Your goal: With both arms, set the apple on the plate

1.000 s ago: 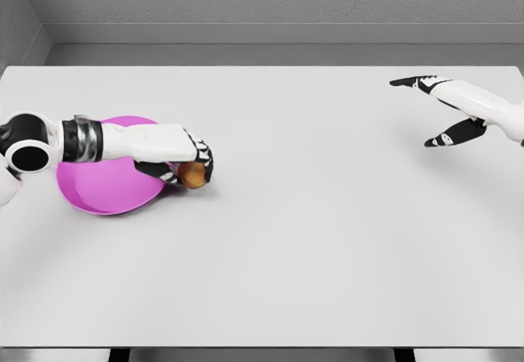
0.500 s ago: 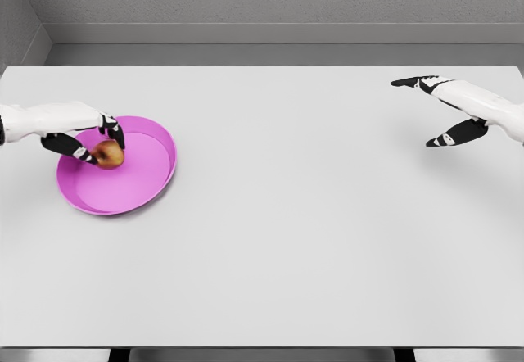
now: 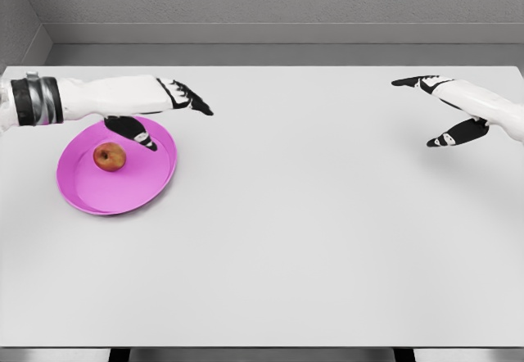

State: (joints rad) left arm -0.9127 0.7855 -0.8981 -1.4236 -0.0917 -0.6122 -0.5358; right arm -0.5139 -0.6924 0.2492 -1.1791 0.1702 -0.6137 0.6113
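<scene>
Sitting on plate: the apple (image 3: 109,156) rests inside the pink plate (image 3: 151,188), a bit left of its middle and toward the far side, upright as far as you can tell, with nothing touching it.
Plate: you see it flat on the tabletop (image 3: 311,231) at the left side, near the left edge; its rim is fully on the surface.
Left hand: the left hand (image 3: 160,110) is above the plate's far-right rim, with its white arm coming in from the left edge; fingers spread, thumb hanging down over the plate, holding nothing.
Left hand vs apple: apart; the apple lies down and to the left of the thumb, with pink plate showing between them.
Left fingers: the long fingers (image 3: 195,103) point right, past the plate's rim and over bare tabletop.
Right hand: the right hand (image 3: 442,108) shows at the far right near the back of the tabletop; fingers spread and pointing left, thumb held low and separate, holding nothing.
Right hand vs plate: well apart, you have a bit less than half of the tabletop's width between them.
Contact height: you cannot tell whether either hand touches the tabletop.
Tabletop: plain light grey, carrying only the plate with the apple.
</scene>
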